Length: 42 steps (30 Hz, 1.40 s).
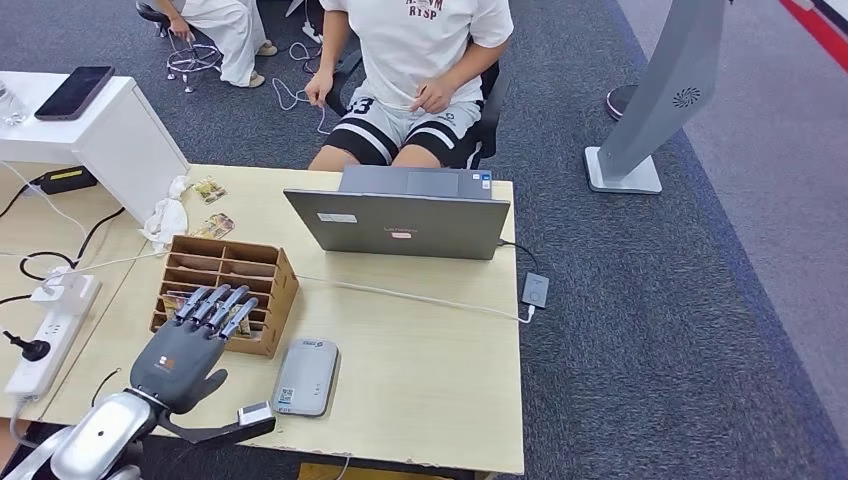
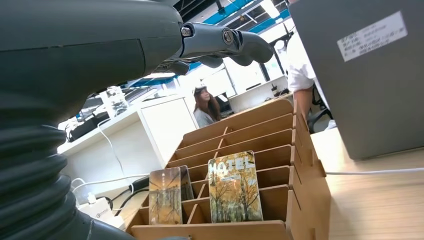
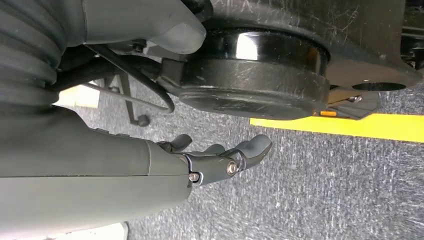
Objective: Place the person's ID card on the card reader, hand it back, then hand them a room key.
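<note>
My left hand [image 1: 190, 345] hovers over the near end of a wooden slotted card box [image 1: 262, 272], fingers stretched out and apart, holding nothing. In the left wrist view two hotel key cards stand in the box's front slots, one marked HOTEL [image 2: 235, 187] and one beside it [image 2: 165, 196], with my fingers [image 2: 225, 42] above them. A grey card reader [image 1: 305, 376] lies flat on the table just right of the box. My right hand [image 3: 220, 159] hangs beside my body over the carpet, fingers loosely bent, with nothing in it.
A grey laptop [image 1: 400, 222] stands open at the table's far side, and a person [image 1: 420, 60] sits behind it. A white cable [image 1: 410, 296] crosses the table. Two small cards [image 1: 212, 207] lie by a white cabinet [image 1: 110, 130]. A power strip [image 1: 45, 335] sits left.
</note>
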Each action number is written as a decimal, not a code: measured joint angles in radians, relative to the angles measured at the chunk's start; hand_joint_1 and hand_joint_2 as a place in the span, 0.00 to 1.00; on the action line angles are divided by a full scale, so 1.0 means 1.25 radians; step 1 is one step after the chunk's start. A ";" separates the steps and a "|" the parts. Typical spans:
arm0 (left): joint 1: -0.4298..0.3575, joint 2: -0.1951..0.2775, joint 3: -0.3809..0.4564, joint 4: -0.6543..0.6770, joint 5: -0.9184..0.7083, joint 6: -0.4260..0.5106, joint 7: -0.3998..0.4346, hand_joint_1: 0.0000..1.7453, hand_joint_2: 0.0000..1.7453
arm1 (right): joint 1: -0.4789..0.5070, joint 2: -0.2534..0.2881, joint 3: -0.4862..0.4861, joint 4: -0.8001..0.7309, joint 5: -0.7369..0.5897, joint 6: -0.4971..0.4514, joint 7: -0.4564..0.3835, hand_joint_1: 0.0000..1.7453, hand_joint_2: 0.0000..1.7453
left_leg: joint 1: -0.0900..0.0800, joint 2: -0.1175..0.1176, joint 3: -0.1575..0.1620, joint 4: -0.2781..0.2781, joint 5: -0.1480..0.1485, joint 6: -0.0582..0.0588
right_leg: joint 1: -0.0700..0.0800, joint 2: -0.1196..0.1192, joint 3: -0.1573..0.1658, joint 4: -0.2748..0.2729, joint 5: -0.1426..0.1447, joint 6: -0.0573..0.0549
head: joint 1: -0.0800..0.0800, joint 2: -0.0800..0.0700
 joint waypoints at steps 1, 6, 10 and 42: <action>0.019 0.009 0.000 -0.017 0.003 0.010 0.009 0.00 1.00 | 0.005 0.001 0.000 -0.009 -0.008 -0.002 0.005 0.00 1.00 | 0.000 0.000 0.000 0.000 0.000 0.000 | 0.000 0.000 0.000 0.000 0.000 0.000 | 0.000 0.000; 0.133 0.063 0.015 -0.108 0.021 0.055 0.063 0.00 1.00 | 0.033 0.008 0.001 -0.053 -0.035 -0.014 0.028 0.00 1.00 | 0.000 0.000 0.000 0.000 0.000 0.000 | 0.000 0.000 0.000 0.000 0.000 0.000 | 0.000 0.000; 0.206 0.095 0.036 -0.163 0.027 0.080 0.106 0.00 1.00 | 0.050 0.010 0.009 -0.082 -0.049 -0.020 0.040 0.00 1.00 | 0.000 0.000 0.000 0.000 0.000 0.000 | 0.000 -0.001 0.000 0.000 -0.001 0.001 | 0.000 0.000; 0.424 0.139 0.172 -0.266 0.066 0.106 0.234 0.00 1.00 | 0.088 0.014 0.031 -0.138 -0.066 -0.027 0.068 0.00 1.00 | 0.000 -0.003 0.000 0.000 -0.001 -0.001 | 0.000 -0.002 0.000 0.000 -0.001 0.001 | 0.000 0.000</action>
